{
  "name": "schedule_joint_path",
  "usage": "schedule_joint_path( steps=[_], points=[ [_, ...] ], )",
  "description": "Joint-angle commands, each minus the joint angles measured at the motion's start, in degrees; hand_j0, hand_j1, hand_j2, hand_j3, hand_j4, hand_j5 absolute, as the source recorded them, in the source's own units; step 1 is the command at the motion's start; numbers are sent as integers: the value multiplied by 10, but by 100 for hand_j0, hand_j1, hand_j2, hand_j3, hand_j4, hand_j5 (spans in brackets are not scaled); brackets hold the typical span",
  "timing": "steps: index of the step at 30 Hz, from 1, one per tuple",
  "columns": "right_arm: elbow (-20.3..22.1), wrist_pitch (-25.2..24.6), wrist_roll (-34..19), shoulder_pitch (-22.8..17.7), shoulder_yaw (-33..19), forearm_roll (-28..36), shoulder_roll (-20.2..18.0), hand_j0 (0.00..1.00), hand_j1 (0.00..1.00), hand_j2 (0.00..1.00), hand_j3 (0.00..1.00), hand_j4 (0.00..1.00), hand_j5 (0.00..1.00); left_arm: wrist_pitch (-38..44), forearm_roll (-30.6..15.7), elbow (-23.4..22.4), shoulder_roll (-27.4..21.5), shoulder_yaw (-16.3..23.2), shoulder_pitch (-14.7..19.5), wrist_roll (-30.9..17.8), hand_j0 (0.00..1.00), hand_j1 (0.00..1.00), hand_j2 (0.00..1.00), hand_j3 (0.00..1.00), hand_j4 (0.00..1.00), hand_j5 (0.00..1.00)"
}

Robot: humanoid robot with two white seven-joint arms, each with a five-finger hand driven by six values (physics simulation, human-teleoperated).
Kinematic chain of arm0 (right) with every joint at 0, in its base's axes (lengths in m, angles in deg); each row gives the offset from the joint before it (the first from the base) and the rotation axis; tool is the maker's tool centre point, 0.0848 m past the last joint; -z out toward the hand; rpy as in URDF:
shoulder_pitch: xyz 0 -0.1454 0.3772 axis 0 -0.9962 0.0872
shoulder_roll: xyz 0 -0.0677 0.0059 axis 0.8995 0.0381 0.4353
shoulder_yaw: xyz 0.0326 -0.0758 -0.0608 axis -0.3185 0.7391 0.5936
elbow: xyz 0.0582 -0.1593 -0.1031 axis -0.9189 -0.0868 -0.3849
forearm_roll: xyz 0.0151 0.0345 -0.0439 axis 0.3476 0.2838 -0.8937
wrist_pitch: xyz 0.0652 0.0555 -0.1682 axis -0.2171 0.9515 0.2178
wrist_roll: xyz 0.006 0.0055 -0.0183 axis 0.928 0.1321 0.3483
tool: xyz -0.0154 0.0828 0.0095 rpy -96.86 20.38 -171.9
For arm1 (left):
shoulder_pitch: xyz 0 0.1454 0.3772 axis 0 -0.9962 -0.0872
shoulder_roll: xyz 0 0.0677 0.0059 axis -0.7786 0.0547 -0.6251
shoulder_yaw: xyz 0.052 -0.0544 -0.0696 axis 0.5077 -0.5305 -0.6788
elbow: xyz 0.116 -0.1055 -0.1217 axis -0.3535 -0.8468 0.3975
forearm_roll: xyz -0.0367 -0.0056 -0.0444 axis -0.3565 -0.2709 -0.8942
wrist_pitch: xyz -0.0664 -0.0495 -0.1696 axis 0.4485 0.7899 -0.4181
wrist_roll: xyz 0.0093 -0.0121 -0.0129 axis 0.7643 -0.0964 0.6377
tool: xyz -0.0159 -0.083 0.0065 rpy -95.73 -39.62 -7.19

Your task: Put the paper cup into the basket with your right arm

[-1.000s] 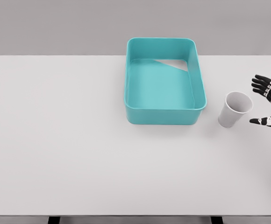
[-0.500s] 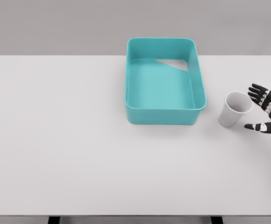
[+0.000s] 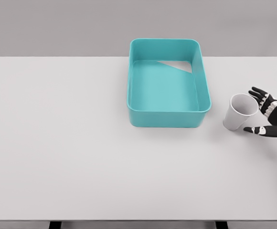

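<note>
A plain grey wall backs a wide, pale white desk (image 3: 81,143). At its right edge the black-and-white right hand (image 3: 268,117) hangs with fingers spread and thumb low, holding nothing. The white tapered paper cup (image 3: 239,112) stands upright just beside the fingertips, on the hand's inner side; whether they touch its rim I cannot tell. Beyond the cup, further from the hand, sits the teal rectangular plastic basket (image 3: 203,102), holding nothing. The risk I judge: the cup is light, so a finger meeting it before the thumb closes could push or tip it toward the basket wall. Squeezing hard near the rim could crush it or let it slip.
</note>
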Motion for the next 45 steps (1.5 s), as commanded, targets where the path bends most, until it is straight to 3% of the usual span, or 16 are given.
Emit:
schedule_joint_path(
  steps=[1, 39, 45],
  points=[
    [0, 0, 0, 1, 4, 3, 7, 100, 100, 100, 100, 100, 100, 0, 0, 0, 0, 0, 0, 0, 100, 100, 100, 100, 100, 100],
    [4, -2, 0, 2, 7, -17, 40, 100, 100, 100, 100, 100, 100, 0, 0, 0, 0, 0, 0, 0, 100, 100, 100, 100, 100, 100],
    [1, -4, 0, 13, 7, -43, 50, 99, 99, 99, 99, 99, 99, 0, 0, 0, 0, 0, 0, 0, 100, 100, 100, 100, 100, 100]
  ],
)
